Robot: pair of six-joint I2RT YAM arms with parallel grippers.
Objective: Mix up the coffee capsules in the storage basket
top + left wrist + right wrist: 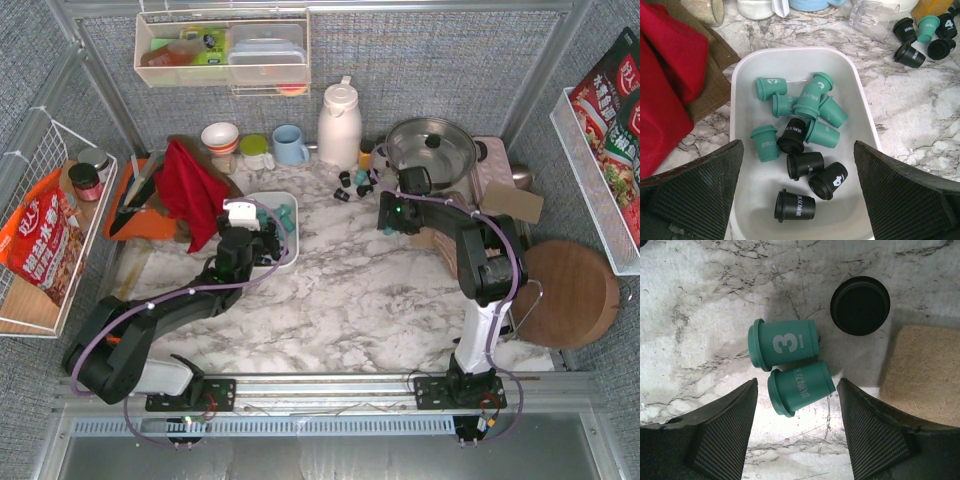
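Left gripper [797,150] released over storage basket [790,65], right gripper [797,385] spread, flanking teal capsules [785,344]

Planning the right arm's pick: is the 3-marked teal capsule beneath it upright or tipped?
Tipped. The teal capsule lies on its side on the marble tabletop, side wall and numeral facing up, rim pointing left.

teal and black capsules [810,97], white basket [790,62]
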